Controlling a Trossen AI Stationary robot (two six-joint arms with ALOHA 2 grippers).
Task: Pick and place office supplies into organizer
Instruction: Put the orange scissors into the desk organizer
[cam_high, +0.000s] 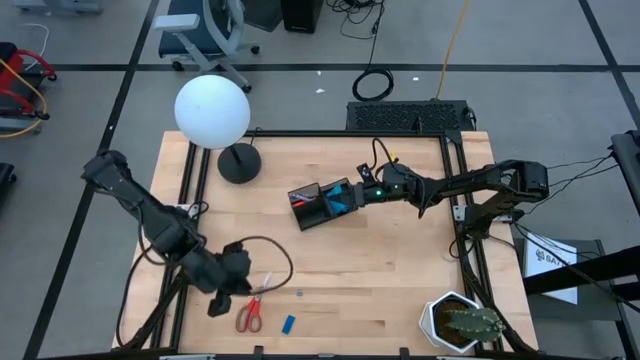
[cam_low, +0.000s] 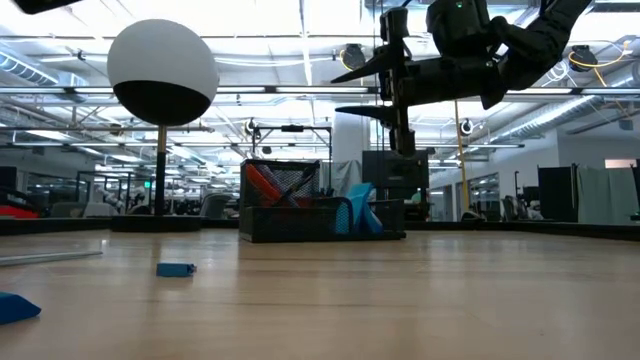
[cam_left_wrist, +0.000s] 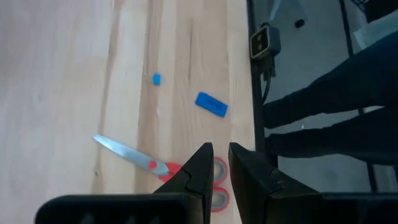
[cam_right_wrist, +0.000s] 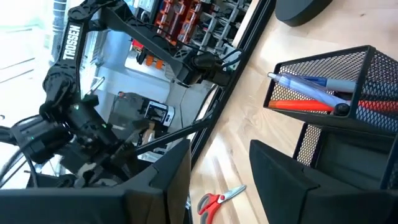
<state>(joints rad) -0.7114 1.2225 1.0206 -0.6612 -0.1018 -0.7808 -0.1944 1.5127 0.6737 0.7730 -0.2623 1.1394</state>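
High view: red-handled steel scissors (cam_high: 249, 314) lie near the table's front edge, blades angled toward the far right; left gripper (cam_high: 224, 298) hovers just beside them.

Left wrist view: fingers nearly closed, holding nothing. Scissors look light, stiff and slippery, so probably best pinched at the pivot.

Right wrist view: right gripper (cam_right_wrist: 219, 177) open above the black mesh organizer (cam_right_wrist: 348, 74)

A light wooden table (cam_high: 340, 270) carries everything. Directly below the left gripper (cam_high: 224, 296) lie red-handled scissors (cam_high: 250, 312), with a blue eraser (cam_high: 289, 323) near them. Beneath the right gripper (cam_high: 352, 196) sits the black mesh organizer (cam_high: 318, 205). A lamp base (cam_high: 239, 163) and potted cactus (cam_high: 462, 322) stand well apart.
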